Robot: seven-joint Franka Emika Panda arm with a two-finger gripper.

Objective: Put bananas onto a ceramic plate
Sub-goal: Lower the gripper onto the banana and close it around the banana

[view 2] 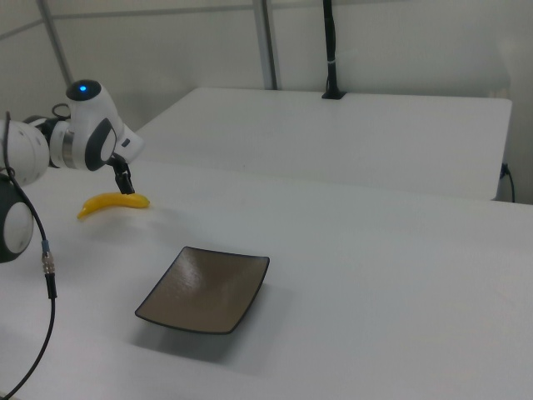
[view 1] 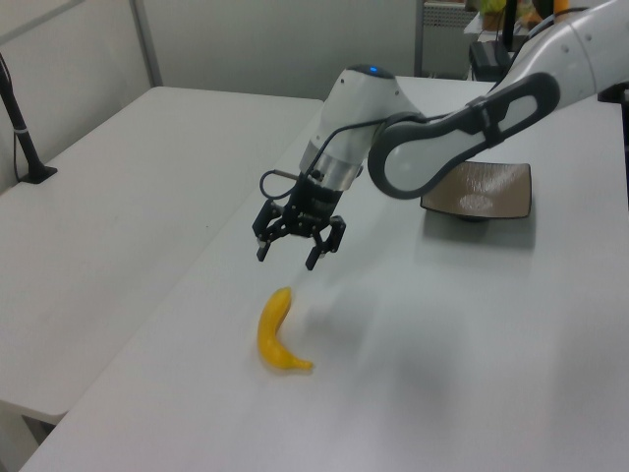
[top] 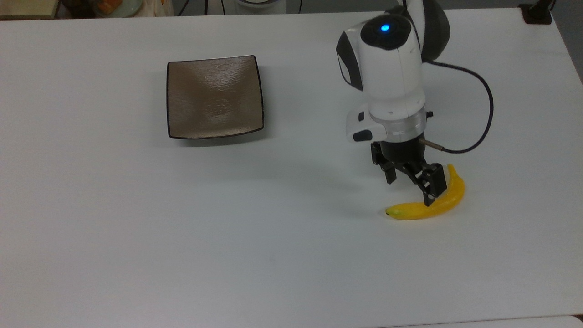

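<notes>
Wide-open, empty claw (view 1: 287, 255) above banana (view 1: 274, 330)

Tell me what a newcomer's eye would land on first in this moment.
Probably the bright yellow banana on the bare white table, at the top view's right, with the open gripper hanging just above it. Next, the glossy brown square plate, empty, well off toward the top view's left.

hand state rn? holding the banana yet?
Hand: open, holding nothing, hovering above the banana, which lies on the table.
</notes>
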